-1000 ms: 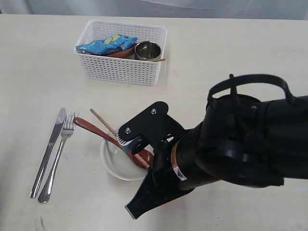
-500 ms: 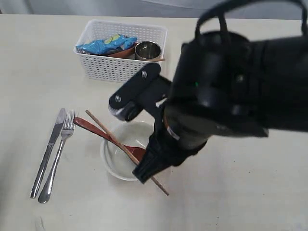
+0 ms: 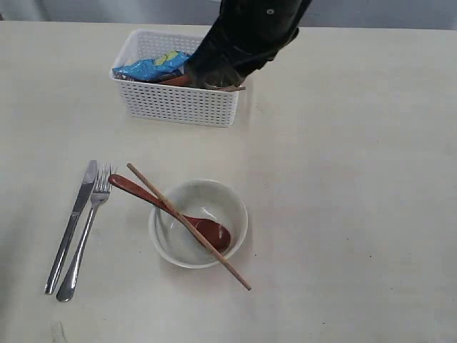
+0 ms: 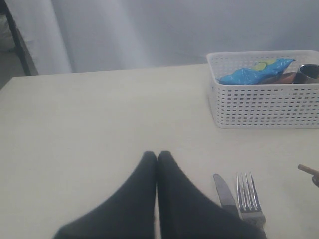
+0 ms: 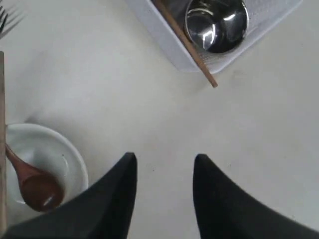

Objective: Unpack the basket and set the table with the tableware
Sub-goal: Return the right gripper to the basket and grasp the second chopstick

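Note:
The white basket (image 3: 178,103) stands at the back of the table (image 3: 343,179). It holds a steel cup (image 5: 217,20), one chopstick (image 5: 187,45), a reddish-brown plate (image 3: 178,78) and a blue chip bag (image 3: 153,66). The off-white bowl (image 3: 235,214) sits near the front with the dark red spoon (image 3: 207,230) in it and another chopstick (image 3: 228,266) across its rim. Knife (image 3: 71,225) and fork (image 3: 86,236) lie side by side to its left. My right gripper (image 5: 164,158) is open and empty, above the table between bowl and basket. My left gripper (image 4: 157,155) is shut and empty, near the knife (image 4: 225,191).
My right arm (image 3: 243,36) hangs over the basket's right end and hides part of it in the exterior view. The chopstick in the basket sticks out over its rim (image 3: 235,88). A pale curtain (image 4: 149,30) hangs behind the table.
My right arm has pulled back from the bowl toward the basket. The chopstick it carried now lies across the bowl, and the gripper is empty.

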`<state>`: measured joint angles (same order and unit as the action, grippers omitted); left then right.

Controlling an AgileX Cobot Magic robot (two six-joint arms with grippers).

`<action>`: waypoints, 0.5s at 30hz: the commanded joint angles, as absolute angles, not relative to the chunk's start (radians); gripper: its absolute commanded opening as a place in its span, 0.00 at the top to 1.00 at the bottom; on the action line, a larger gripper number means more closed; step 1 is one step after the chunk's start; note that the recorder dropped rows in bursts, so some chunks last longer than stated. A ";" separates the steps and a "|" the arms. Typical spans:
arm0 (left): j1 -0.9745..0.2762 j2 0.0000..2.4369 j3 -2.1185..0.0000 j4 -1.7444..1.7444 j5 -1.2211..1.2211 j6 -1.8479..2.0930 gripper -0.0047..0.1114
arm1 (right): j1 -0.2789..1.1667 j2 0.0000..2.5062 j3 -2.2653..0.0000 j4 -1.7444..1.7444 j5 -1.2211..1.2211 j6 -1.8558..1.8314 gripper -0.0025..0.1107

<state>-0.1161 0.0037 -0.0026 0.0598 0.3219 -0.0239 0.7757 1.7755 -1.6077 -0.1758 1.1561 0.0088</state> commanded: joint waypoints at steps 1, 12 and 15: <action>-0.114 0.000 0.000 0.054 0.320 -0.022 0.96 | 0.699 1.939 -1.793 -0.120 1.221 -0.089 0.65; -0.114 0.000 0.000 0.054 0.320 -0.022 0.96 | 0.626 2.187 -1.995 -0.106 1.221 -0.166 0.65; -0.114 0.000 0.000 0.054 0.320 -0.022 0.96 | 0.622 2.206 -1.995 -0.102 1.221 -0.170 0.65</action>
